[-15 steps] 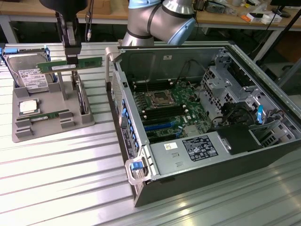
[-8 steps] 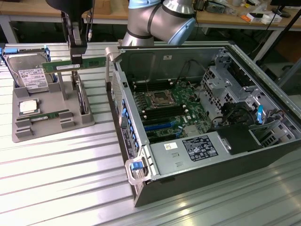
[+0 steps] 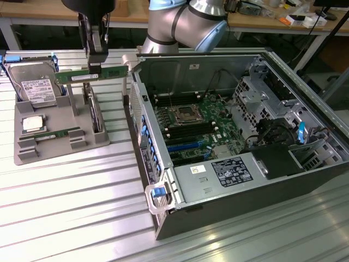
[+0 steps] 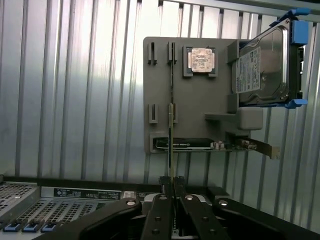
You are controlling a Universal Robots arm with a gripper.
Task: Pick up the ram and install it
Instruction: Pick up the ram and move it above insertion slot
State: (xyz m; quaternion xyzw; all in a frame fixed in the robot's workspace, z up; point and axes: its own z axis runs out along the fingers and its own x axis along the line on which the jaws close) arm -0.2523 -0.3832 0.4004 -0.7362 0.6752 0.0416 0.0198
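My gripper (image 3: 96, 64) is shut on the ram (image 3: 92, 75), a long thin green stick held level on its edge. It hangs above the grey parts holder (image 3: 60, 144), just off the exterior view's left of the open computer case (image 3: 163, 215). In the wrist view the ram (image 4: 171, 145) shows edge-on as a thin line rising from between the fingertips of the gripper (image 4: 171, 183), over the holder (image 4: 200, 115). A second green stick (image 3: 52, 135) lies in the holder's slots. The motherboard (image 3: 196, 117) with its long memory slots (image 3: 188, 144) lies inside the case.
On the holder stand a silver hard drive (image 3: 35, 87) in blue rails and a square silver processor (image 3: 32, 124); a dark card (image 3: 95, 117) stands on its edge. The case's tall side wall (image 3: 136, 103) is close to the gripper. Ribbed metal table (image 3: 71, 207) lies all around.
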